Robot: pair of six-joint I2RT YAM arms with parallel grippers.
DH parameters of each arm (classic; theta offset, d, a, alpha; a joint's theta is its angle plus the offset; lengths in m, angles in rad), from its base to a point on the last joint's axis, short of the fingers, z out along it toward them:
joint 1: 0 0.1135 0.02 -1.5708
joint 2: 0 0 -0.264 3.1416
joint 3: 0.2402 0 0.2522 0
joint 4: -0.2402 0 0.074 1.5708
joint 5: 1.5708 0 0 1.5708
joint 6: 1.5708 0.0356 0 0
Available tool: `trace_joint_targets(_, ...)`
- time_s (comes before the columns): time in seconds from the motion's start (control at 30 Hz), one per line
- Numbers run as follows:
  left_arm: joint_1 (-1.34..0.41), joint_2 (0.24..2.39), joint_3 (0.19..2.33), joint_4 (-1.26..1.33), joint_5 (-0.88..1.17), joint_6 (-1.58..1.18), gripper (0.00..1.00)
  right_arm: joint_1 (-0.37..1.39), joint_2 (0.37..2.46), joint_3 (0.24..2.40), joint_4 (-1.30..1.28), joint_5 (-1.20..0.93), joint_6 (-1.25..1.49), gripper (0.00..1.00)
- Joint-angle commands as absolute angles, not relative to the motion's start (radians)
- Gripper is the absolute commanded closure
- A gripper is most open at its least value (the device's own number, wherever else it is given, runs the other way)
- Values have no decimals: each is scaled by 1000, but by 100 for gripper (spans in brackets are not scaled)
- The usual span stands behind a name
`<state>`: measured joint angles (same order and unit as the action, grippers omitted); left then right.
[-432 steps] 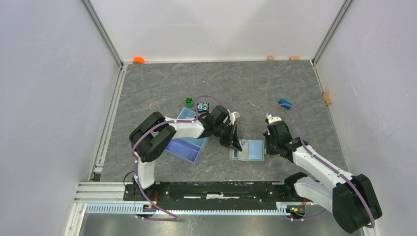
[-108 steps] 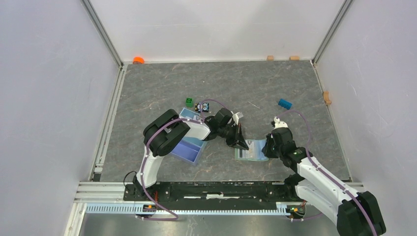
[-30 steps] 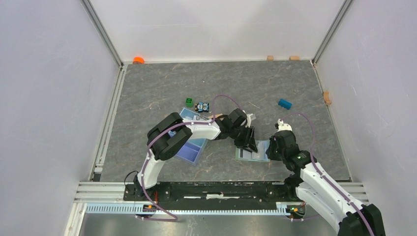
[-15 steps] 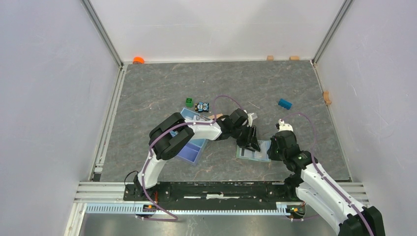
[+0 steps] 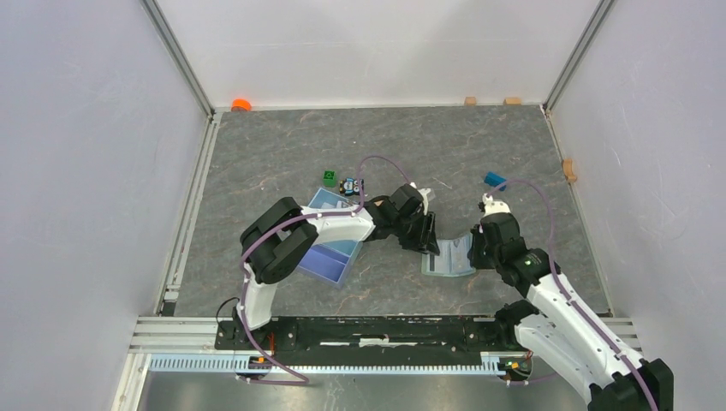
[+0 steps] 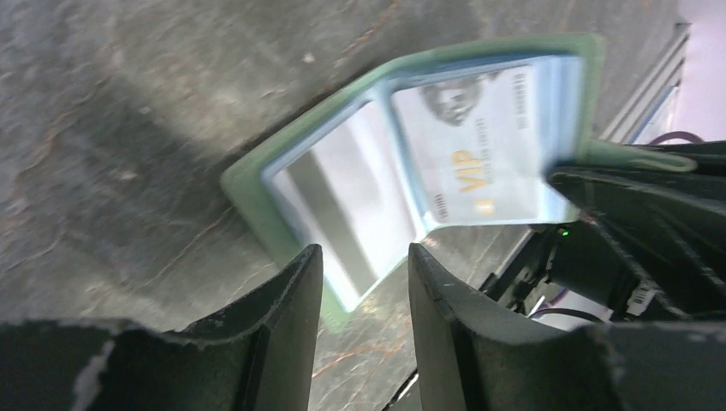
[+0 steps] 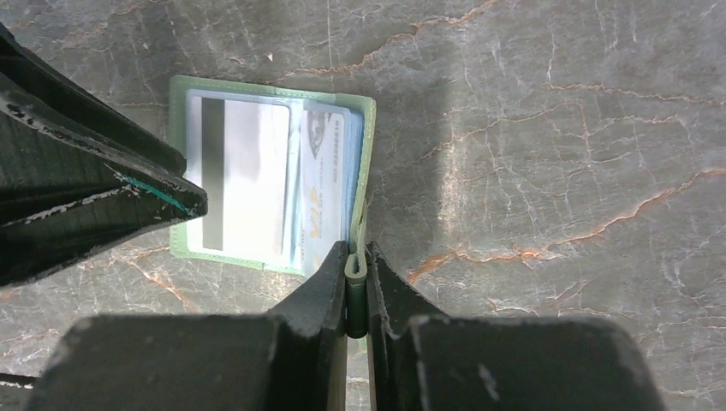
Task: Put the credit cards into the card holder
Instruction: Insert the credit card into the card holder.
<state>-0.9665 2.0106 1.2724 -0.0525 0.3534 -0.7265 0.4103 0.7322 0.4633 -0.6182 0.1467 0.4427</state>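
Centrally on the grey marbled table (image 5: 282,145), right of the light blue tray (image 5: 330,261) in the top view, the sage-green card holder (image 5: 451,255) lies spread open between the two grippers. The left gripper (image 6: 364,257) hangs just beside its left edge, jaws apart with nothing gripped, while the right gripper (image 7: 357,257) is pinched tight on the holder's snap tab (image 7: 356,272). Inside, seen from the right wrist, a whitish credit card with a dark stripe (image 7: 244,175) fills the left half and a VIP credit card (image 7: 325,188) the right.
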Motion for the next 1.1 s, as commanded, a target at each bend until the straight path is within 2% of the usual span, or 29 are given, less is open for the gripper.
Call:
trace_joint_targets(0.0, -955, 1951, 1233, -93, 281, -665, 51, 410, 753, 556, -650, 106, 394, 100)
trace_joint_targets(0.43, -954, 2007, 1235, -69, 319, -675, 59, 411, 771, 469, -471, -133, 438, 100)
trace_joint_targets(0.73, -954, 2014, 1224, -58, 327, -684, 64, 411, 758, 413, -435, -131, 454, 100)
trace_joint_targets(1.07, -953, 2002, 1223, -52, 320, -686, 64, 411, 739, 383, -418, -109, 469, 100)
